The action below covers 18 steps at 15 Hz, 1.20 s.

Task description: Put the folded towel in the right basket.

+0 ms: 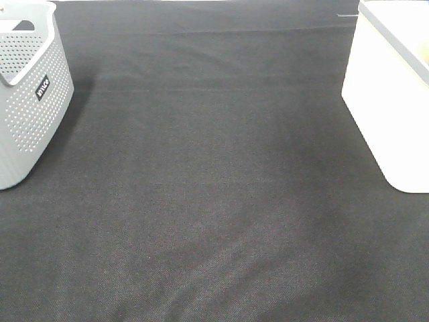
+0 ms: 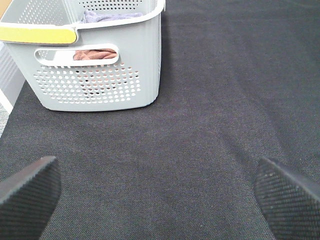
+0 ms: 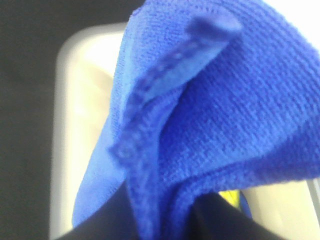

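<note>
The folded blue towel (image 3: 215, 100) fills the right wrist view, hanging bunched from my right gripper (image 3: 165, 212), whose dark fingers are shut on its lower edge. Behind it is the white right basket (image 3: 67, 80), so the towel hangs above the basket's opening. In the exterior high view the white basket (image 1: 392, 100) stands at the right edge; neither the towel nor either gripper shows there. My left gripper (image 2: 159, 200) is open and empty, low over the black cloth, its fingers (image 2: 27, 195) spread wide.
A grey perforated basket (image 2: 100, 75) with a yellow strip on its rim stands ahead of my left gripper and holds a pinkish cloth (image 2: 92, 54) and a lavender one (image 2: 110, 16). It sits at the far left of the table (image 1: 27, 94). Black cloth (image 1: 214, 201) covers the table. Something yellow (image 3: 230, 197) lies in the white basket.
</note>
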Motion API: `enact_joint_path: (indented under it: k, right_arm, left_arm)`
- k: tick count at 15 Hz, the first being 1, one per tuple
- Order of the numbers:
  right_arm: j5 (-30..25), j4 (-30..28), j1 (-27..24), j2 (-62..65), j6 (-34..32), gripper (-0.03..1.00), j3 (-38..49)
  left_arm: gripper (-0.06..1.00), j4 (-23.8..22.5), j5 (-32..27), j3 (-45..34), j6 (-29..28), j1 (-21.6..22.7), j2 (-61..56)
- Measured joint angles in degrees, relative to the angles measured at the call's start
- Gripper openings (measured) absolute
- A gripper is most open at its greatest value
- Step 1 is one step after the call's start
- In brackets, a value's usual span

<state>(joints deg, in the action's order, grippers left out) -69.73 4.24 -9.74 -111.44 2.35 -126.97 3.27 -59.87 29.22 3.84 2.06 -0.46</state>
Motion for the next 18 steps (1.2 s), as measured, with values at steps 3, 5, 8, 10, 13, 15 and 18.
enact_joint_path:
  k: [3,5,8,10,13,15,18]
  right_arm:
    - [-0.5,-0.3,-2.8,-1.8,0.4,0.18,7.1]
    - [-0.6,0.5,-2.8,-5.5,0.5,0.18,8.0]
    - [-0.5,1.6,-2.8,-8.8,0.6,0.63,8.3]
    - [-0.5,2.2,-2.8,-9.0,0.5,0.91,7.6]
    - [-0.3,1.9,0.0,-8.2,-0.1,0.95,5.2]
    - [-0.3,1.4,5.8,-6.0,-2.3,0.95,3.9]
    - [-0.2,1.9,12.4,-2.5,-4.1,0.95,3.7]
  left_arm:
    - [0.98,0.0,0.0,0.0,0.0,0.0,0.0]
    - [0.98,0.0,0.0,0.0,0.0,0.0,0.0]
    - [0.98,0.0,0.0,0.0,0.0,0.0,0.0]
    - [0.98,0.0,0.0,0.0,0.0,0.0,0.0]
    - [0.98,0.0,0.0,0.0,0.0,0.0,0.0]
    - [0.98,0.0,0.0,0.0,0.0,0.0,0.0]
    - [0.98,0.0,0.0,0.0,0.0,0.0,0.0]
